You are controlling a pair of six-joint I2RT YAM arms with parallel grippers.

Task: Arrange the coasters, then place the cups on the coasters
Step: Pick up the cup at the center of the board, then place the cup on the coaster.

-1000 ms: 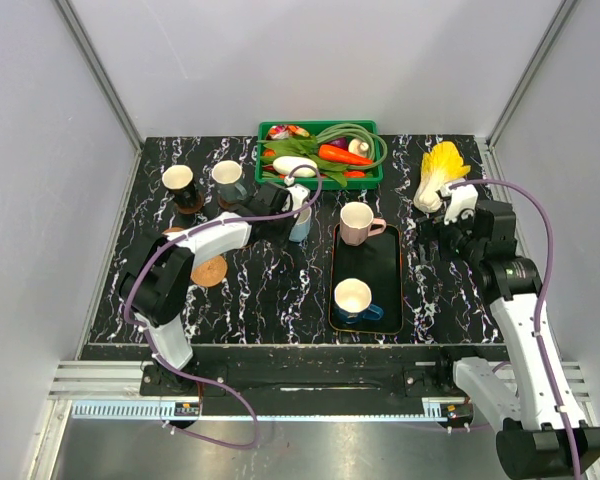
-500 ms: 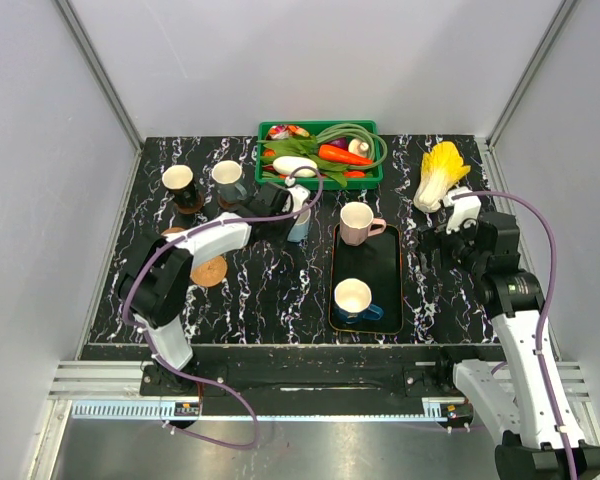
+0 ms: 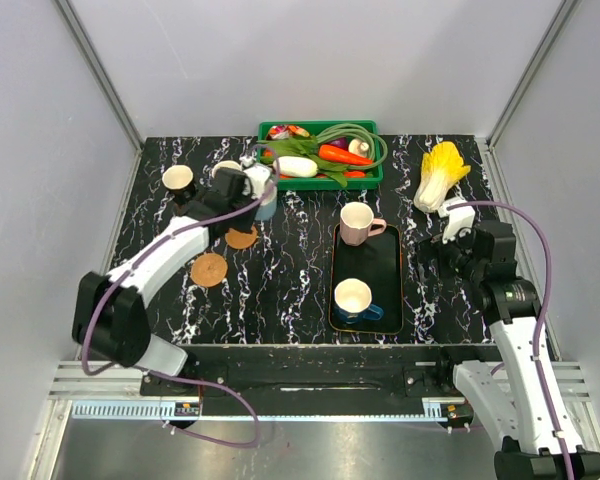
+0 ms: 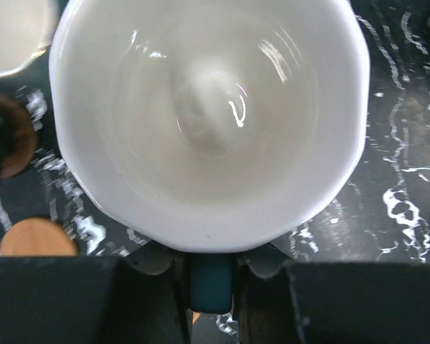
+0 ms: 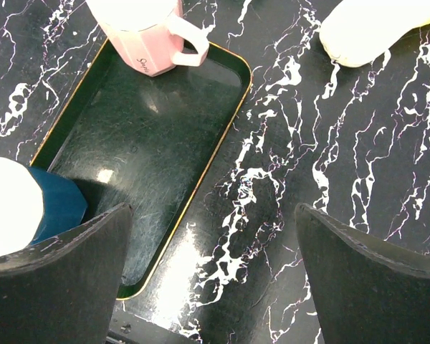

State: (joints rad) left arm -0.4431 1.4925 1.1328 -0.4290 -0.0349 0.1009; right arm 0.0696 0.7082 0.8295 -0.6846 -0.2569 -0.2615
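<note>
My left hand is clamped on the pale-blue, white-lined cup, near a round brown wooden coaster on the black marbled desk. My right hand hangs open beside the black rectangular tray.

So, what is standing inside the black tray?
The black tray holds a pink cup at its far end and a dark blue cup at its near end. Whether anything lies beneath them is hidden.
</note>
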